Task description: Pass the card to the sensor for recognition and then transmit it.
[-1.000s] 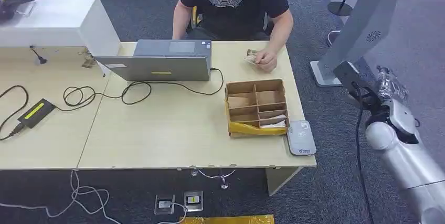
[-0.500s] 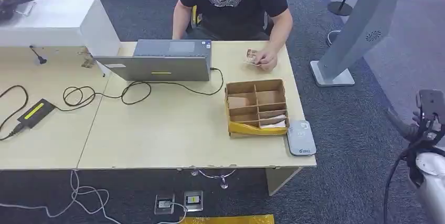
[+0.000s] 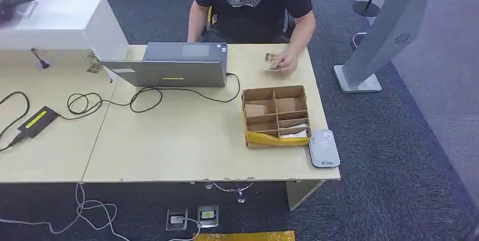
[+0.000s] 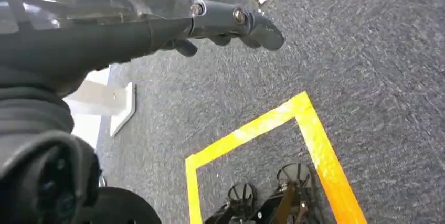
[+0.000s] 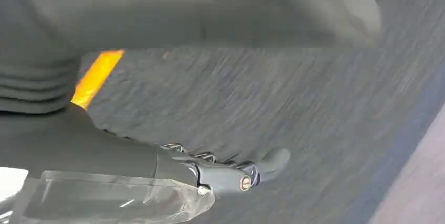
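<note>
A grey card sensor [image 3: 323, 148] lies at the table's front right corner, beside a cardboard divider box [image 3: 275, 115]. The box holds tan cards [image 3: 257, 109] and a white card [image 3: 294, 131] in its compartments. A person seated behind the table rests a hand [image 3: 284, 60] on a few cards [image 3: 271, 61]. My left hand [image 4: 231, 24] hangs over grey carpet with its fingers stretched out, holding nothing. My right hand [image 5: 236, 174] also hangs over carpet, fingers extended and empty.
A laptop [image 3: 169, 66] with looping cables [image 3: 141, 99], a black power brick [image 3: 38, 121] and a white cabinet [image 3: 62, 21] occupy the table's left and back. A grey stand [image 3: 390, 32] rises at the right. Yellow floor tape [image 4: 294, 124] marks the carpet.
My right arm, raised beside the table's right end a second ago, has dropped down and left the head view. The person's hand stays on the cards.
</note>
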Robot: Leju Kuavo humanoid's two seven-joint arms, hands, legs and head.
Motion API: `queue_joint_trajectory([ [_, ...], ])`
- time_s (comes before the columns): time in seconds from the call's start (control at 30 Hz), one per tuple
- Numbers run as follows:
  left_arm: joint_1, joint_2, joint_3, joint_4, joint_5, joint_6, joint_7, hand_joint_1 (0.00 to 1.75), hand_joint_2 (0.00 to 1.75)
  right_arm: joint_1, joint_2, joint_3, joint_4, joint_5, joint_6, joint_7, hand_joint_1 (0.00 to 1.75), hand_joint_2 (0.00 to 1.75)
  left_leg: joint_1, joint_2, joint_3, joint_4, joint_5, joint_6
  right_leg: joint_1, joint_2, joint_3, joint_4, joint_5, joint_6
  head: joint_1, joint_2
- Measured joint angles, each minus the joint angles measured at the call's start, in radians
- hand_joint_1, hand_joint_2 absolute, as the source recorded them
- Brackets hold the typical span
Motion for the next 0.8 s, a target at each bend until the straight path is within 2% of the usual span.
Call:
queue_joint_trajectory([
  [0.1, 0.000, 0.001, 0.007, 0.000, 0.008, -0.003, -0.012, 0.00, 0.00, 0.030, 0.064, -0.051, 0.078, -0.044, -0.080, -0.018, 0.00, 0.00, 0.001, 0.003, 0.000, 0.000, -0.001, -0.001, 0.000, 0.002, 0.000, 0.000, 0.000, -0.001, 0.000, 0.000],
  [0.2, -0.004, 0.003, 0.008, 0.000, 0.006, -0.002, -0.044, 0.00, 0.00, 0.032, 0.150, -0.107, 0.160, -0.081, -0.178, -0.042, 0.00, 0.00, 0.002, 0.005, 0.003, 0.000, -0.001, -0.002, 0.003, 0.006, 0.000, 0.000, -0.001, -0.001, 0.000, 0.000],
  [0.27, -0.007, 0.003, 0.008, 0.000, 0.006, 0.004, -0.063, 0.00, 0.00, 0.043, 0.212, -0.140, 0.229, -0.085, -0.193, -0.057, 0.00, 0.00, 0.003, 0.005, 0.004, 0.000, -0.001, -0.002, 0.003, 0.006, 0.002, 0.000, -0.002, -0.002, 0.000, 0.000],
  [0.4, -0.006, 0.005, 0.009, 0.000, 0.033, 0.004, -0.141, 0.00, 0.00, 0.109, 0.312, -0.176, 0.316, -0.031, -0.197, -0.019, 0.00, 0.00, 0.004, 0.003, 0.004, -0.001, -0.002, -0.004, 0.004, 0.003, 0.003, 0.001, -0.003, -0.005, 0.001, 0.000],
  [0.47, -0.005, 0.005, 0.009, 0.000, 0.058, -0.005, -0.207, 0.00, 0.00, 0.124, 0.345, -0.182, 0.349, -0.019, -0.198, -0.001, 0.00, 0.00, 0.004, 0.005, 0.004, -0.001, -0.003, -0.005, 0.004, 0.005, 0.003, 0.001, -0.003, -0.005, 0.000, 0.000],
  [0.6, -0.009, 0.008, 0.009, 0.000, 0.077, -0.025, -0.279, 0.00, 0.00, 0.126, 0.382, -0.184, 0.380, 0.015, -0.198, -0.019, 0.00, 0.00, 0.004, 0.006, 0.006, -0.001, -0.004, -0.006, 0.004, 0.008, 0.005, 0.001, -0.003, -0.005, 0.000, 0.000],
  [0.7, -0.009, 0.009, 0.009, 0.000, 0.084, -0.005, -0.298, 0.00, 0.00, 0.113, 0.408, -0.190, 0.402, 0.076, -0.198, -0.065, 0.00, 0.00, 0.003, 0.006, 0.006, -0.001, -0.004, -0.006, 0.003, 0.008, 0.006, 0.001, -0.003, -0.005, 0.001, 0.000],
  [0.8, -0.009, 0.009, 0.010, 0.000, 0.060, 0.022, -0.290, 0.00, 0.00, 0.084, 0.428, -0.204, 0.422, 0.180, -0.198, -0.142, 0.00, 0.00, 0.003, 0.008, 0.007, -0.001, -0.004, -0.006, 0.003, 0.009, 0.006, 0.001, -0.003, -0.004, 0.000, 0.000],
])
